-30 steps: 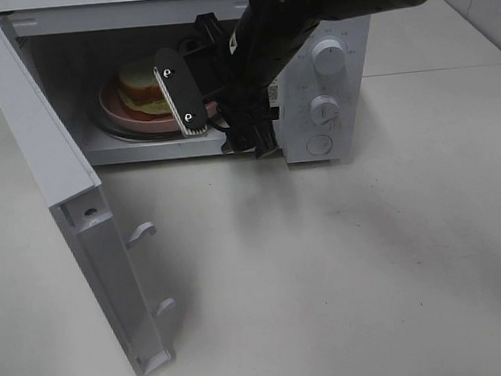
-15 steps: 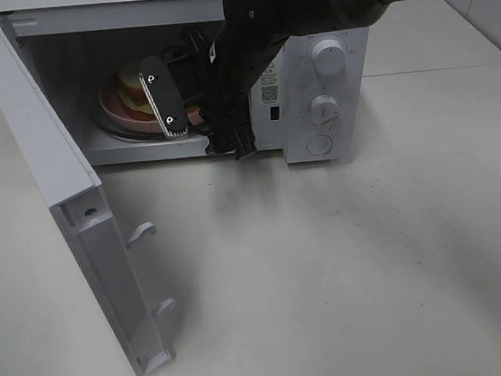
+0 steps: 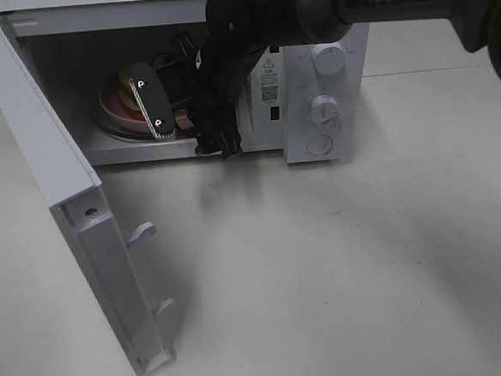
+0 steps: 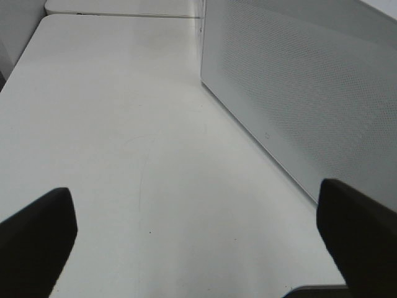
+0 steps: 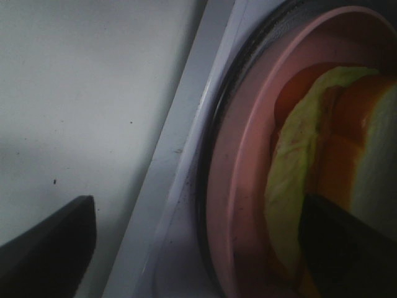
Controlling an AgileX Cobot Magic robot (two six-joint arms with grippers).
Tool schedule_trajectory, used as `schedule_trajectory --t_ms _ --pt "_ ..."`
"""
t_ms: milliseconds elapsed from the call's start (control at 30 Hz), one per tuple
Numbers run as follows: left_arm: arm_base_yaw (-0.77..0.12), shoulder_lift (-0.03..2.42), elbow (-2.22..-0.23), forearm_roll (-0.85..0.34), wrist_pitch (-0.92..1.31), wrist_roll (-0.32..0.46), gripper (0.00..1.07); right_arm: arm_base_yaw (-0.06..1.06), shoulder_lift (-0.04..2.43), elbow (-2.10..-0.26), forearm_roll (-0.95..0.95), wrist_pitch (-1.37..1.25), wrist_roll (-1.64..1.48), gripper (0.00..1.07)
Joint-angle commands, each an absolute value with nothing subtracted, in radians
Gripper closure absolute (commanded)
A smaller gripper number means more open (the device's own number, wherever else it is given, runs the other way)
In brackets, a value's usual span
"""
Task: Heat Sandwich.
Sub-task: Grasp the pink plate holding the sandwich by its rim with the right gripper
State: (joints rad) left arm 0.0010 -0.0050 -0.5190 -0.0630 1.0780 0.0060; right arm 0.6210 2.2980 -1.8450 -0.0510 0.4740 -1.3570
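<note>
The sandwich [image 3: 126,81] lies on a pink plate [image 3: 109,110] on the turntable inside the open microwave [image 3: 326,105]. My right gripper [image 3: 159,89] reaches into the cavity from the right, and its front finger [image 3: 154,104] covers most of the sandwich. In the right wrist view the right gripper [image 5: 198,248] is open, with the plate [image 5: 248,155] rim between its fingers. One dark finger [image 5: 347,248] lies over the sandwich [image 5: 322,136] and nothing is gripped. My left gripper [image 4: 198,248] is open over bare table.
The microwave door [image 3: 61,184] stands swung out to the left, with its latch hooks [image 3: 142,234] facing the table. Its perforated panel [image 4: 310,93] fills one side of the left wrist view. Two knobs [image 3: 328,60] and a button sit on the control panel. White table [image 3: 325,269] spreads in front.
My right gripper has moved left and deeper into the microwave, so its front finger now covers more of the sandwich. The plate and the door have not moved.
</note>
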Motion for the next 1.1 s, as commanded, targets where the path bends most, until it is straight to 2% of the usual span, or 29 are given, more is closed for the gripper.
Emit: schedule_trajectory --t_ms 33,300,667,867,1100 --pt "0.003 -0.01 -0.515 -0.064 1.075 0.0 0.09 0.623 2.332 -1.899 -0.045 0.504 -1.339 0.24" --pt "0.003 -0.01 -0.515 -0.064 1.075 0.0 0.09 0.62 2.402 -2.009 -0.042 0.551 -1.331 0.26" --pt "0.003 -0.01 -0.515 -0.064 1.075 0.0 0.09 0.62 2.435 -2.019 0.019 0.54 -1.347 0.26" --pt "0.003 -0.01 -0.515 -0.064 1.075 0.0 0.09 0.608 2.435 -2.019 0.16 0.551 -1.452 0.28" --pt "0.003 -0.01 -0.515 -0.064 1.075 0.0 0.09 0.597 2.435 -2.019 0.168 0.566 -1.443 0.29"
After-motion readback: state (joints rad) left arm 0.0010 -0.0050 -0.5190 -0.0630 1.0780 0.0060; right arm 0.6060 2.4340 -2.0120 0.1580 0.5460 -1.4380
